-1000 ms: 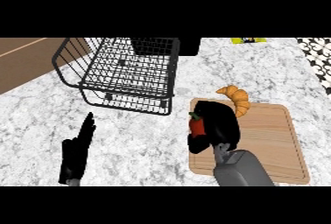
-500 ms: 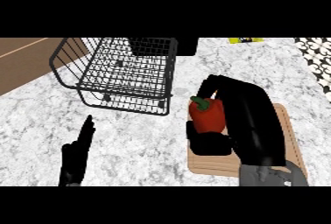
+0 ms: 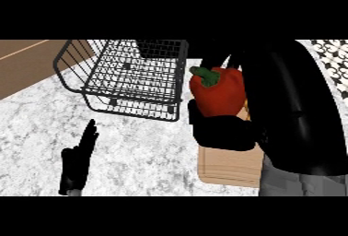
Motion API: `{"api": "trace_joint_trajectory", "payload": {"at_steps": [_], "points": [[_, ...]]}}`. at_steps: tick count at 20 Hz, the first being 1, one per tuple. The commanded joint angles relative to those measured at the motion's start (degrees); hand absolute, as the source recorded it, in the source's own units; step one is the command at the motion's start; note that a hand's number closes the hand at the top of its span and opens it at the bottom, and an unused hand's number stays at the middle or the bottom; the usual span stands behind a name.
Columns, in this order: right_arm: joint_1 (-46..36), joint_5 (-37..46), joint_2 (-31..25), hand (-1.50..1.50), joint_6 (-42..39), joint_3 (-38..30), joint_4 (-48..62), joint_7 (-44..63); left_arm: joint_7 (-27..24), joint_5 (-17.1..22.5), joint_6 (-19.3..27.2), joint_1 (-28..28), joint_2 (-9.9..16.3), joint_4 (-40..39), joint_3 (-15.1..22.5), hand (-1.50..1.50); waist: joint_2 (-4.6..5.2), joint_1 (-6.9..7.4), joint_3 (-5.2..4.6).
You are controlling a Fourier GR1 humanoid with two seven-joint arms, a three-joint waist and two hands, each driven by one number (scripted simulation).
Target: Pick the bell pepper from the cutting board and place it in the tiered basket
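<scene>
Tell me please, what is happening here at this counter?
The robot's right hand holds a red bell pepper with a green stem, its fingers curled round it, raised above the light wooden cutting board. The pepper is beside the black wire tiered basket, to its right, and not yet inside it. The left hand rests open over the white marble counter, at the lower left, holding nothing.

White-grey marble counter (image 3: 149,152), brown wooden surface (image 3: 27,64) at upper left, black-and-white patterned tiles (image 3: 329,55) at upper right
</scene>
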State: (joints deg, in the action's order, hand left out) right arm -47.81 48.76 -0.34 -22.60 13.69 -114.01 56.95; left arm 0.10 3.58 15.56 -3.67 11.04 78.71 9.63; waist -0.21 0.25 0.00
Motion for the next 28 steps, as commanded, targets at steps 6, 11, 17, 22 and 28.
{"api": "trace_joint_trajectory", "payload": {"at_steps": [6, 11, 17, 22, 28], "points": [[-12.54, 0.11, 0.33, 1.5, 6.45, -3.15, 17.66, 3.59, 3.2, -1.93, 0.62, -0.42, -1.02, 2.7, 1.03, 0.0, 0.19, 0.49, -0.03], [-21.46, -1.26, 0.33, 1.5, 11.21, -6.99, 33.59, -0.37, 2.24, -3.87, 1.84, 1.25, -3.13, 0.11, 2.2, 0.0, 0.41, 0.97, -0.06], [-22.43, -3.57, 0.33, 1.5, 16.52, -4.41, 43.94, -7.68, -0.25, -2.96, -0.56, 0.22, -2.49, -1.04, 0.69, 0.0, 0.35, 0.87, -0.04], [-25.04, -2.47, 0.34, 1.5, 21.55, -6.83, 57.99, -16.79, -1.04, -1.84, -2.06, -1.01, -1.46, -0.08, -0.66, 0.0, 0.62, 1.43, -0.06], [-27.69, -7.75, 0.34, 1.5, 33.31, -0.13, 71.46, -14.7, 2.22, -2.82, -2.24, 0.72, -1.34, 2.04, -0.03, 0.0, 0.75, 2.63, -0.06]]}}
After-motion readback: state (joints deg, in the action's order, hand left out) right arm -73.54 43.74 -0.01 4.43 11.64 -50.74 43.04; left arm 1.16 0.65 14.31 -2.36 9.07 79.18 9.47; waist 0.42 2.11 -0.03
